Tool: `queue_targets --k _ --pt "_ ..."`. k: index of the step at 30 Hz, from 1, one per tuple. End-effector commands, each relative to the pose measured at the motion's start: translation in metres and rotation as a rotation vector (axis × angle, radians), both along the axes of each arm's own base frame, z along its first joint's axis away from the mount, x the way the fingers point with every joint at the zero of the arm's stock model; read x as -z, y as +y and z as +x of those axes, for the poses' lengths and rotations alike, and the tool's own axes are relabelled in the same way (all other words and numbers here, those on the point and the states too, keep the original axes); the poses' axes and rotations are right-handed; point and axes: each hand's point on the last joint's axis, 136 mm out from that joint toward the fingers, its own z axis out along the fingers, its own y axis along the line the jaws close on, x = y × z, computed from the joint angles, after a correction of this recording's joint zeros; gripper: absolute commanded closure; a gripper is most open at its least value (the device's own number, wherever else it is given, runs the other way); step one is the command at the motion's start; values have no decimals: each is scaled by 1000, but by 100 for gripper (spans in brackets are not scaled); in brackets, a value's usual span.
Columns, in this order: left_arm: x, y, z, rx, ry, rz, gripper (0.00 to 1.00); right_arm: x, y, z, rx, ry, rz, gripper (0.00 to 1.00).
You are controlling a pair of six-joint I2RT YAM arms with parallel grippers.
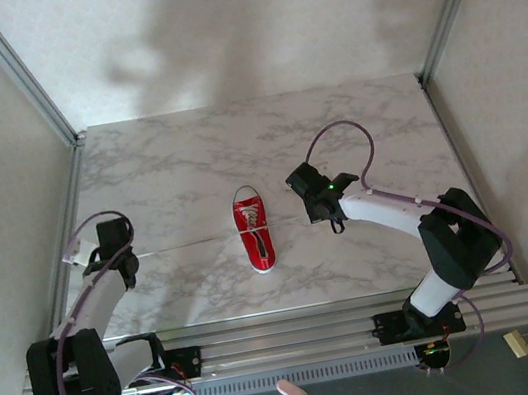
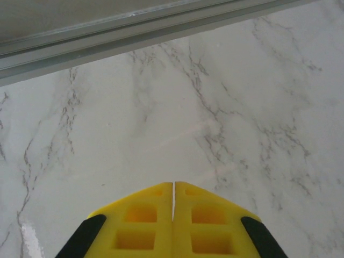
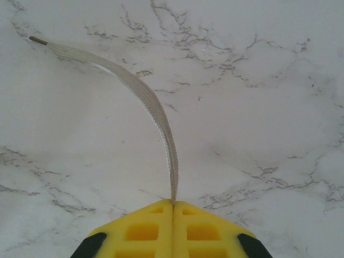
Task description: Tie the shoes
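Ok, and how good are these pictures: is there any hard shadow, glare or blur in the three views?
Top external: soft, wide shadows on the back wall, light even, the red sneaker small but sharp. Left wrist: marble table sharp, a small patch of glare at the bottom left; the shut left hand slightly soft near the lens. Right wrist: the white lace is sharp where the right hand pinches it.

You have on record: one shoe point(image 1: 255, 229), one table point(image 1: 167, 163), two grippers, namely left gripper point(image 2: 173, 185) and right gripper point(image 3: 173, 203), one lace point(image 3: 157, 115) end, one pink scrap point(image 1: 292, 393), one beige block point(image 1: 517, 344).
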Motion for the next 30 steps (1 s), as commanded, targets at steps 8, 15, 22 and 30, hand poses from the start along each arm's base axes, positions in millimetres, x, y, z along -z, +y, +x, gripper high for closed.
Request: queue_targets --k 8,15,22,30 --pt "3 21 -25 -85 90 87 100 8 -26 -3 70 24 -100 100" --pt "3 11 -15 -7 44 43 100 3 11 -2 -55 15 59 100" --pt "-3 -12 -8 112 -75 -49 82 -12 55 -9 -208 27 197 100" --pt "-17 -13 -11 127 -89 -38 22 6 57 -21 -212 69 71 100"
